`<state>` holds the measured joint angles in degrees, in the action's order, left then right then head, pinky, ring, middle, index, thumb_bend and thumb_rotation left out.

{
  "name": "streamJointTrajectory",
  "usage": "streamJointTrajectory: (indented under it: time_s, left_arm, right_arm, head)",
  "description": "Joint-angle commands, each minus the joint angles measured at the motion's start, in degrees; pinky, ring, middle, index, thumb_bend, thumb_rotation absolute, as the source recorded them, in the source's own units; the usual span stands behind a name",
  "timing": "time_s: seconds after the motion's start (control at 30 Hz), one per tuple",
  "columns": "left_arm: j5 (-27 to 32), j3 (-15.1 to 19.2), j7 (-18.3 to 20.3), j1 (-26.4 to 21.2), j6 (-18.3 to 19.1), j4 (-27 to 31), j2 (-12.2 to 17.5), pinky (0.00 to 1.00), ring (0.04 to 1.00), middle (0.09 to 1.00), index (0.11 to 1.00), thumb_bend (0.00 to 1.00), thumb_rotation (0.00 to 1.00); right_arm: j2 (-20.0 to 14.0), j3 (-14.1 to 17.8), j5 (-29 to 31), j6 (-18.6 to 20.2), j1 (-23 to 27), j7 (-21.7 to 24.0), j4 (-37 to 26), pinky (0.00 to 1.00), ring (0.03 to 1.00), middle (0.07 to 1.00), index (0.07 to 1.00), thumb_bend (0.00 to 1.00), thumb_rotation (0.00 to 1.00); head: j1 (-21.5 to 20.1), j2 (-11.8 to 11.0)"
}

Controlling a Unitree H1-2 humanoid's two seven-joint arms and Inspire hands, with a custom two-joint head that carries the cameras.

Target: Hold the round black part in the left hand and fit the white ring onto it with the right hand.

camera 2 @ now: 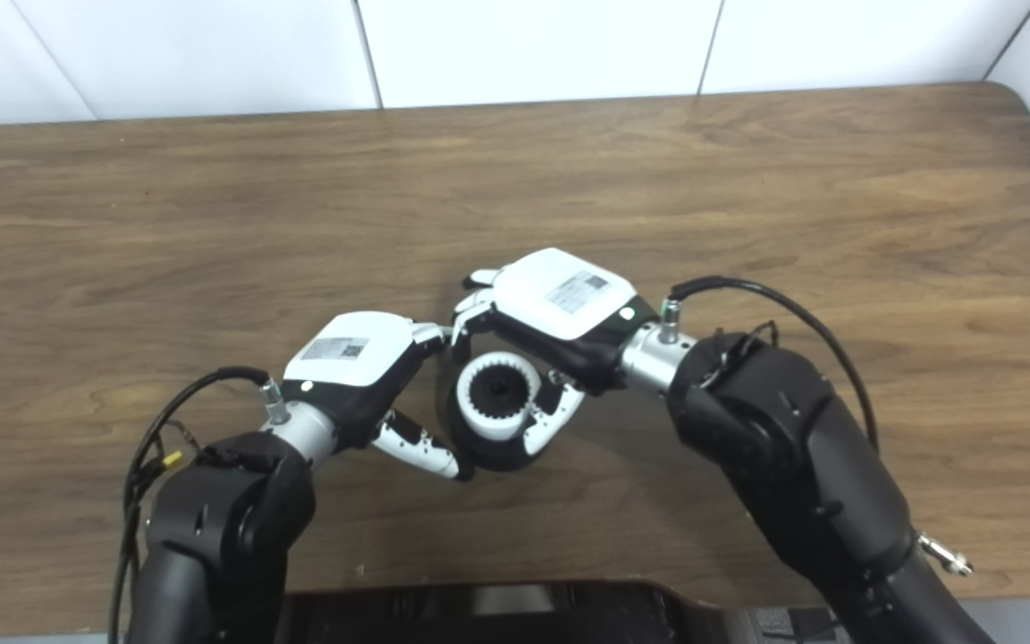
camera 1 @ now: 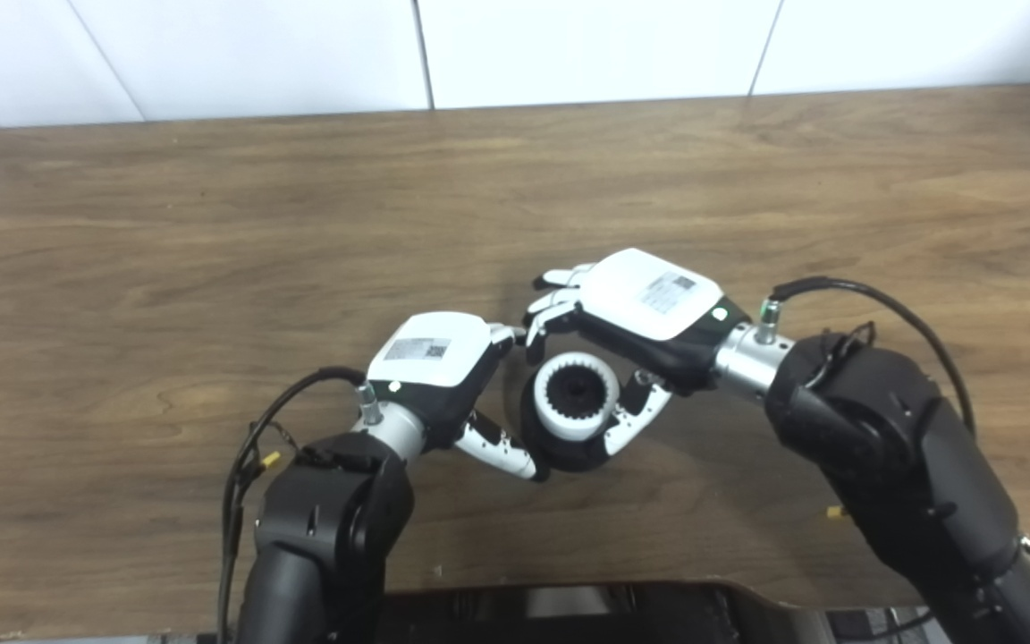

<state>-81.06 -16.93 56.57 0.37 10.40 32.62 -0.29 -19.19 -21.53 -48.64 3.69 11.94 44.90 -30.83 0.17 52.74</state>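
The round black part [camera 1: 561, 454] sits low over the table between my two hands. The white ring [camera 1: 576, 427], toothed on the inside, sits on top of it, around a black hub. My left hand [camera 1: 434, 362] is open beside the black part on the left, thumb along its near side and fingers in view toward its far side. My right hand [camera 1: 645, 300] comes from the right and is shut on the white ring, thumb on its right side and fingers curled over its far edge. Both hands also show in the right eye view, left hand [camera 2: 350, 353] and right hand [camera 2: 560, 300].
The wooden table [camera 1: 211, 224] spreads wide to both sides and to the back, ending at a white wall. My dark body edge [camera 1: 569, 613] fills the bottom middle. Cables loop off both wrists.
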Motion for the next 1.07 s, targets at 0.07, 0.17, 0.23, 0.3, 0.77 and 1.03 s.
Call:
streamJointTrajectory:
  time_s: [0.07, 0.17, 0.23, 0.3, 0.77, 1.03]
  left_arm:
    - [-2.1, 3.2, 2.3, -0.8, 1.4, 1.0, -0.2, 0.94, 0.924, 0.917, 0.878, 1.0, 0.37]
    - [-1.3, 4.6, 4.5, -1.6, 0.8, 2.6, -0.1, 0.92, 0.918, 0.916, 0.88, 1.0, 0.36]
    - [-0.4, 5.9, 6.9, -2.6, 0.8, 4.0, 0.3, 0.92, 0.921, 0.919, 0.887, 1.0, 0.39]
    - [0.9, 7.7, 8.8, -3.5, 1.5, 5.6, 0.2, 0.91, 0.921, 0.915, 0.889, 1.0, 0.43]
    - [20.7, 20.0, 9.8, -7.5, 12.0, 10.5, 6.9, 0.62, 0.8, 0.848, 0.849, 1.0, 0.38]
    - [45.5, 30.1, -17.1, -0.5, 7.9, 5.0, 0.7, 0.79, 0.846, 0.861, 0.836, 0.62, 0.38]
  right_arm:
    - [0.5, 2.4, 3.8, 3.5, 3.6, 1.6, -2.2, 0.89, 0.933, 0.826, 0.696, 1.0, 0.25]
    - [1.2, 3.7, 6.2, 8.4, 5.2, 4.1, -3.5, 0.9, 0.941, 0.836, 0.704, 1.0, 0.27]
    - [1.2, 4.4, 7.6, 10.8, 6.2, 5.2, -4.3, 0.88, 0.931, 0.833, 0.703, 1.0, 0.28]
    - [0.8, 5.3, 10.0, 13.1, 7.1, 6.0, -4.8, 0.84, 0.923, 0.834, 0.703, 1.0, 0.29]
    - [-3.8, 10.0, 16.7, 23.2, 8.7, 6.9, -5.7, 0.77, 0.886, 0.847, 0.729, 1.0, 0.33]
    - [-0.7, 18.8, 19.3, 23.2, 0.2, -0.5, -4.3, 0.83, 0.896, 0.929, 0.866, 0.78, 0.46]
  head:
    - [0.3, -0.3]
    - [0.3, -0.5]
    - [0.4, -0.8]
    - [0.5, -0.9]
    - [0.3, -2.3]
    - [0.0, -2.7]
